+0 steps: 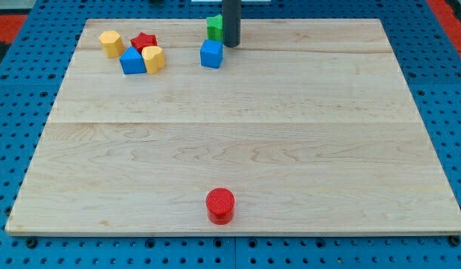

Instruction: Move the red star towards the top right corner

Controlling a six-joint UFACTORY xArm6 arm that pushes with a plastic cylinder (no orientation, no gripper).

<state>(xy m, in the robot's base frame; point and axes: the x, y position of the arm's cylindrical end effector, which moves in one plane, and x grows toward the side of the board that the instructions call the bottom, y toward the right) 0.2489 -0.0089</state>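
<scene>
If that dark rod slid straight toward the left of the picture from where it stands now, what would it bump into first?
Probably the green block, which sits right against my tip on its left, though depth is hard to judge. The blue cube lies slightly below that line, and the red star lies much farther left.

1. Wooden board [237, 134]: pale, planked, lying on a blue pegboard surface [13, 149].
2. Yellow block [110, 42]: near the board's 11 o'clock corner.
3. Blue block [132, 61] and a second yellow block [153, 58]: touching, at 4 o'clock from item 2.
4. Blue cube [211, 54]: near 12 o'clock edge.
5. Green block [214, 27]: at 12 o'clock from item 4, partly hidden.
6. Red cylinder [220, 205]: alone near 6 o'clock edge.
</scene>
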